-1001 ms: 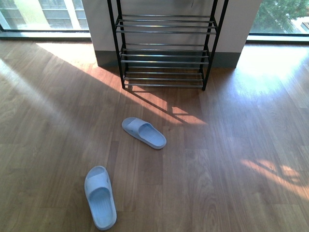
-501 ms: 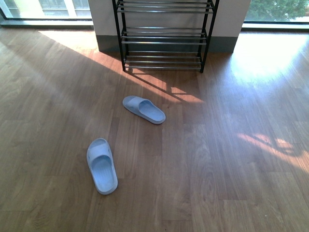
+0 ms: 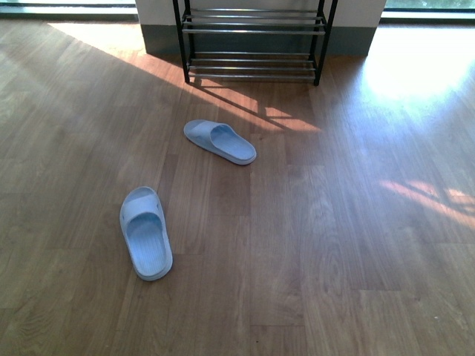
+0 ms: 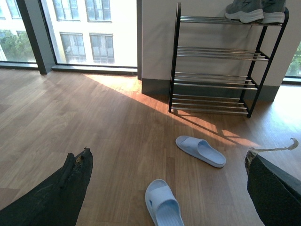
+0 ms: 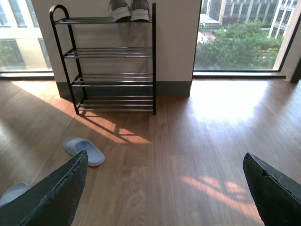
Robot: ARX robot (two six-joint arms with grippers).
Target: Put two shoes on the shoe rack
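Two pale blue rubber slides lie on the wood floor: a near one (image 3: 145, 233) at the left and a far one (image 3: 220, 141) in front of the shoe rack (image 3: 252, 65). The rack also shows in the left wrist view (image 4: 216, 70) and the right wrist view (image 5: 113, 66), with grey sneakers (image 5: 129, 9) on its top tier. My left gripper (image 4: 169, 188) is open above the floor, with the near slide (image 4: 163, 206) between its fingers and the far slide (image 4: 201, 150) beyond. My right gripper (image 5: 164, 188) is open over bare floor. Neither gripper shows in the front view.
The rack stands against a white wall section (image 5: 174, 42) between floor-to-ceiling windows (image 5: 240, 37). Sunlit patches lie on the floor at the right (image 3: 423, 70). The far slide (image 5: 84, 150) shows left of my right gripper.
The front view has tilted down and drawn closer: the slides and rack have shifted up in the picture and only the rack's lowest tiers remain in view. The slides have not moved on the floor.
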